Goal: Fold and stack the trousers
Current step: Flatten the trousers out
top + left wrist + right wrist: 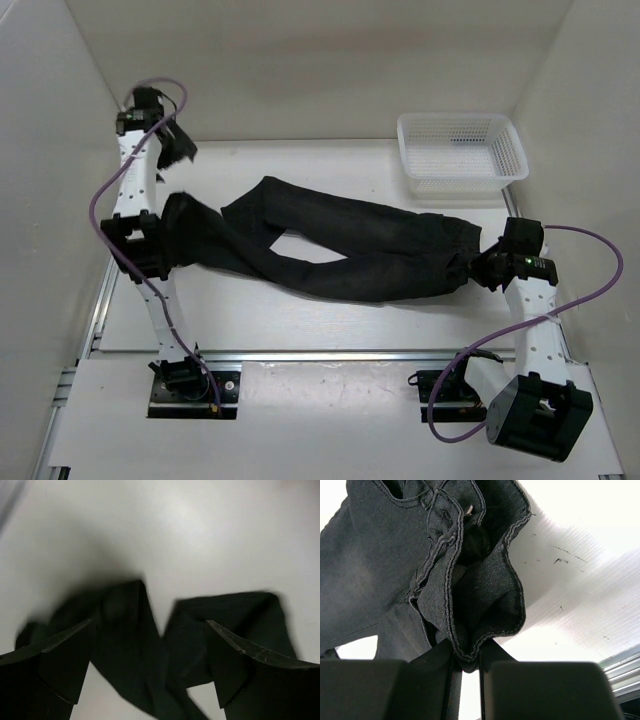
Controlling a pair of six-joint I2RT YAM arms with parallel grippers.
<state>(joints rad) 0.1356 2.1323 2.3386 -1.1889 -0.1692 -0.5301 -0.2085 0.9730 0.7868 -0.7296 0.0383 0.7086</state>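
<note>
1. The black soft-fabric long trousers are pinched at the waistband by the right hand, whose fingers are closed tight on a fold of its hem.
2. The left hand is spread wide and grips nothing. Two dark leg ends are seen blurred beyond it, and contact cannot be judged.
3. Outward from the hands, the garment is laid across the white flat tabletop, waistband to the right and legs coming together to the left.
4. The step in hand is judged to be straightening before the first fold. No fold is made yet.
5. The next move calls for the left hand to be closed on one leg end, so the cloth can be drawn taut.
6. Counted: one pair of trousers with two legs, two hands, and one white plastic mesh basket at the far right.
</note>
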